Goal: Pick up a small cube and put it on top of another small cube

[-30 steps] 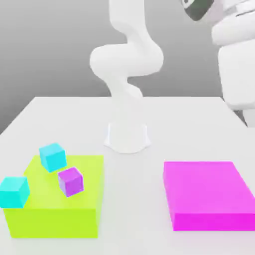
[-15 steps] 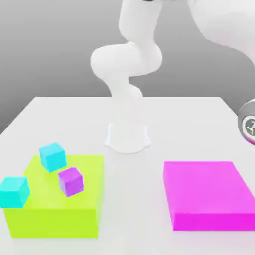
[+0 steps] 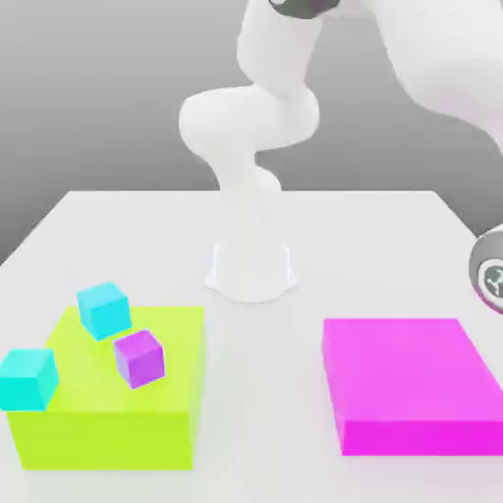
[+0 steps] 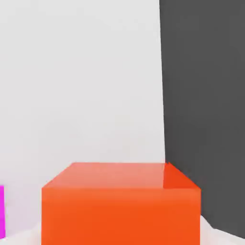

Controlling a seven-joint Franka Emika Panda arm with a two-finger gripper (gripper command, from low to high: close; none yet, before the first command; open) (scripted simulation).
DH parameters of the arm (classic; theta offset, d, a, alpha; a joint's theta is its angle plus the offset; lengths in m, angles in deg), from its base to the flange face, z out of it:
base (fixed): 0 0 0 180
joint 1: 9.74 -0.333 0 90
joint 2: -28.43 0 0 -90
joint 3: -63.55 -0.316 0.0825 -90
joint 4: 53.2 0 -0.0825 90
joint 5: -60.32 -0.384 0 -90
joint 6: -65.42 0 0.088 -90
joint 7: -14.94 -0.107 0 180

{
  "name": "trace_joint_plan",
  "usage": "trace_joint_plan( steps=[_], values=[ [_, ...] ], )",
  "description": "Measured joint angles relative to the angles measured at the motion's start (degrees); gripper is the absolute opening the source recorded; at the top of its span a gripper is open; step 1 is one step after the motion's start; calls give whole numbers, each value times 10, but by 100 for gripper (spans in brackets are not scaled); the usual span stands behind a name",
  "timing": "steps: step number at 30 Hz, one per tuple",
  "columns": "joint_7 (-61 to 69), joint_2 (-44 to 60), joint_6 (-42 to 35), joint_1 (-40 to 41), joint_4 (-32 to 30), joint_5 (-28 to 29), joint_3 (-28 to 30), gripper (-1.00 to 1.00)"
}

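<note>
Standing at the far middle of a white table (image 3: 393, 246), the arm's base (image 3: 251, 270) rose into a bent white column, and its upper links swept across the top of the exterior view toward that view's right edge, where a grey round part of the wrist (image 3: 489, 270) showed. The gripper's fingers were closed; in the hand view an orange cube (image 4: 119, 203) sat close under the camera, right between where the fingers would be, though whether it was actually clamped could not be told. Beyond it lay the pale tabletop, its edge meeting dark ground, and a sliver of the magenta slab (image 4: 2, 210) sat at the frame's margin.

On the exterior view's left, a lime-green block (image 3: 118, 393) rested flat on the table. A cyan cube (image 3: 103, 309) perched at its far corner, tilted, and a purple cube (image 3: 139, 357) sat tilted on its top face, near the cyan one but apart from it. A second cyan cube (image 3: 27, 378) stood at the block's left side, touching or just beside it. On the exterior view's right, the flat magenta slab (image 3: 408, 383) lay well apart from the green block.
</note>
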Motion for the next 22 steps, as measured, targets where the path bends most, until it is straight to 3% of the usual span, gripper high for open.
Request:
trace_joint_plan(
  steps=[12, 18, 19, 22],
  values=[
    [-63, -193, -49, 143, -139, -22, 158, -100],
    [-85, -230, -33, 327, -200, -57, 244, -100],
    [-83, -221, -21, 333, -205, -64, 245, 100],
    [-83, -221, -22, 333, -205, -64, 245, 100]
  ],
)
